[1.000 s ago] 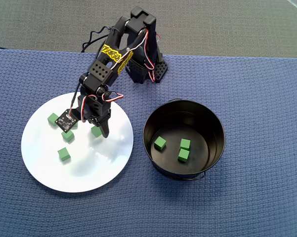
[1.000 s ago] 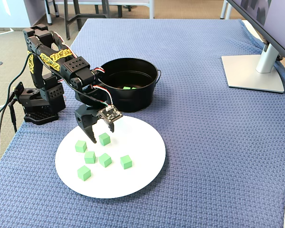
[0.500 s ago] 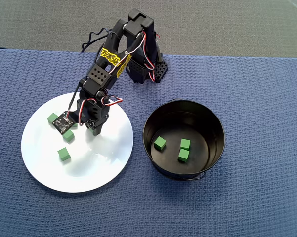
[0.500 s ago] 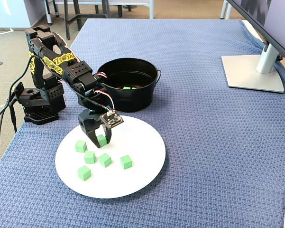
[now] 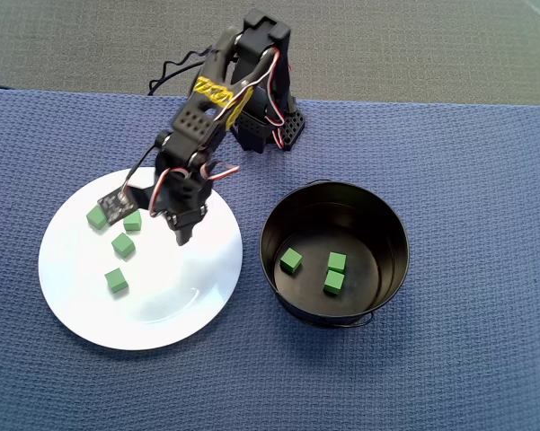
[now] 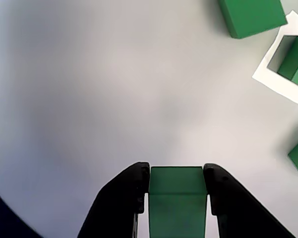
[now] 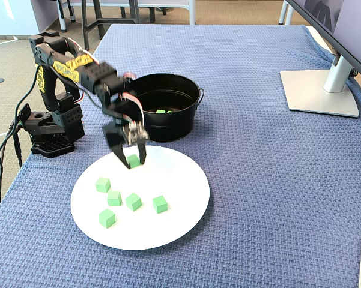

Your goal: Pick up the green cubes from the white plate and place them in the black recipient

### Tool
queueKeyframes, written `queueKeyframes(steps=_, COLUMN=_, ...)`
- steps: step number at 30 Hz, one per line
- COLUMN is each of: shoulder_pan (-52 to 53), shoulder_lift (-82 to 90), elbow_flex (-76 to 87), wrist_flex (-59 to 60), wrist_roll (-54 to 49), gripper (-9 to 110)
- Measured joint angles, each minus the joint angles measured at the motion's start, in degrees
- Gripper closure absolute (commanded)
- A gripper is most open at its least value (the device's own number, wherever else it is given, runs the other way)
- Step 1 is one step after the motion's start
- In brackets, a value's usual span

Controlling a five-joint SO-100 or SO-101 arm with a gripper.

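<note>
- The white plate (image 5: 189,310) lies on the left part of the bench (image 5: 449,377), which is covered with a blue woven cloth, and I take the plate as the landmark.
- In the overhead view three loose green cubes (image 5: 117,280) rest on the left half of the plate, and a fourth one is partly hidden under the small board of the arm.
- In the fixed view five loose cubes (image 7: 133,201) lie on the plate, all in its left and middle part, apart from each other.
- The gripper (image 7: 133,161) stands over the far edge of the plate, and its two black fingers (image 6: 120,198) are pressed on both sides of one green cube (image 6: 177,196).
- In the wrist view this held cube fills the gap between the fingers, with the white plate surface behind it; whether it is lifted off the plate I cannot tell.
- The base of the arm (image 5: 270,130) stands behind the plate at the far edge of the bench.
- The black recipient (image 5: 391,211) stands just right of the plate in the overhead view, near it but not touching.
- Three green cubes (image 5: 290,260) lie on the bottom of the recipient.
- Far to the right of the plate in the fixed view stands a grey monitor foot (image 7: 321,90).
</note>
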Motion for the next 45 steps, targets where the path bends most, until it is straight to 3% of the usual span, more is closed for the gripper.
queueKeyframes(steps=13, shoulder_pan=-12.5, shoulder_lift=20.0, elbow_flex=-17.1, wrist_flex=27.1, wrist_roll=29.4, gripper=102)
queueKeyframes(steps=24, shoulder_pan=-37.0, shoulder_lift=6.1, elbow_flex=-27.8, wrist_flex=29.0, wrist_roll=48.3, gripper=102)
queueKeyframes(steps=29, shoulder_pan=-42.5, shoulder_lift=-3.5, elbow_flex=-29.7, wrist_flex=27.0, wrist_roll=50.6, gripper=102)
queueKeyframes(steps=31, shoulder_pan=-43.7, shoulder_lift=-6.2, elbow_flex=-29.9, wrist_flex=26.2, wrist_roll=50.6, gripper=74)
queueKeyframes(steps=33, shoulder_pan=-44.8, shoulder_lift=-6.6, elbow_flex=-29.7, wrist_flex=25.7, wrist_roll=49.6, gripper=65)
queueKeyframes(steps=38, shoulder_pan=-46.2, shoulder_lift=-5.5, elbow_flex=-28.1, wrist_flex=25.1, wrist_roll=46.9, gripper=63)
queueKeyframes(steps=45, shoulder_pan=-43.1, shoulder_lift=1.5, elbow_flex=-27.9, wrist_flex=25.7, wrist_roll=45.4, gripper=70)
